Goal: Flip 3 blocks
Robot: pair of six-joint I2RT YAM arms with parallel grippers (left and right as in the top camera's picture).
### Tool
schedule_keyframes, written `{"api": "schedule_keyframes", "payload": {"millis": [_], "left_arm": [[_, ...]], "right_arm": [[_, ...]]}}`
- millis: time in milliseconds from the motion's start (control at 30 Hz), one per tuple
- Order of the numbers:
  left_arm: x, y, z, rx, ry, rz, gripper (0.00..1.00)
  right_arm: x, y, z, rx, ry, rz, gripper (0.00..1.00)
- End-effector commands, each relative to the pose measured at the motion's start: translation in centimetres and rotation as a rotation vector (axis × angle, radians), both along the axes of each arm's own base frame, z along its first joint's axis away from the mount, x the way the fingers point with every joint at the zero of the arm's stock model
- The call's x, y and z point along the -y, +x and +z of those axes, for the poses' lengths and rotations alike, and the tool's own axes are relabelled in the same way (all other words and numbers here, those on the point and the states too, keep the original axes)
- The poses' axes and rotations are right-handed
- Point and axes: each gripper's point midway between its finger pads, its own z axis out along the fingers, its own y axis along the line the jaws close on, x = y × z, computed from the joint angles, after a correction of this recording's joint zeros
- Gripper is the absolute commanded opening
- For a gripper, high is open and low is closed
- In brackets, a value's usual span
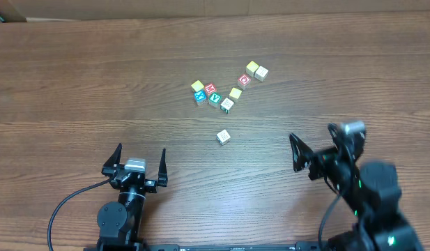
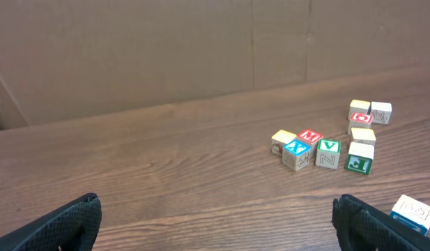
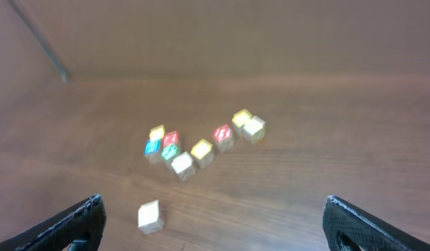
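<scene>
Overhead: green block (image 1: 215, 99) letter-face up; pale block (image 1: 224, 137) apart.

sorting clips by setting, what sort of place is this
Probably a robot lab or test bench, not a home: a wood-grain table with a left arm and right arm at its near edge, loose alphabet blocks as props, and a plain cardboard backdrop.

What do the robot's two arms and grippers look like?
The left arm and right arm are black with rounded joints. The left gripper and right gripper each have two black pointed fingers and a silver-grey block behind. A black cable leaves the left arm; green lights dot the right.
</scene>
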Motion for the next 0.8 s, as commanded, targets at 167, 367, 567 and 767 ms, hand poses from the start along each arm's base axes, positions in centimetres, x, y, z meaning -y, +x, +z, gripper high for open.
{"api": "schedule_keyframes", "payload": {"millis": [167, 367, 567, 767], "left_arm": [[-0.5, 0.0, 0.0, 0.006, 0.016, 0.021, 1.00], [-0.5, 0.0, 0.0, 0.005, 0.016, 0.021, 1.00], [-0.5, 0.0, 0.0, 0.006, 0.016, 0.021, 1.00], [-0.5, 0.0, 0.0, 0.006, 0.017, 0.022, 1.00]], "right_arm": [[-4.0, 2.2, 1.5, -0.344, -0.007, 0.168, 1.00], [-6.0, -0.2, -2.0, -0.738, 0.018, 0.274, 1.00], [-5.3, -3.5, -5.4, -1.009, -0.009, 0.260, 1.00], [-5.1, -4.2, -5.6, -1.041, -0.014, 0.258, 1.00]]}}
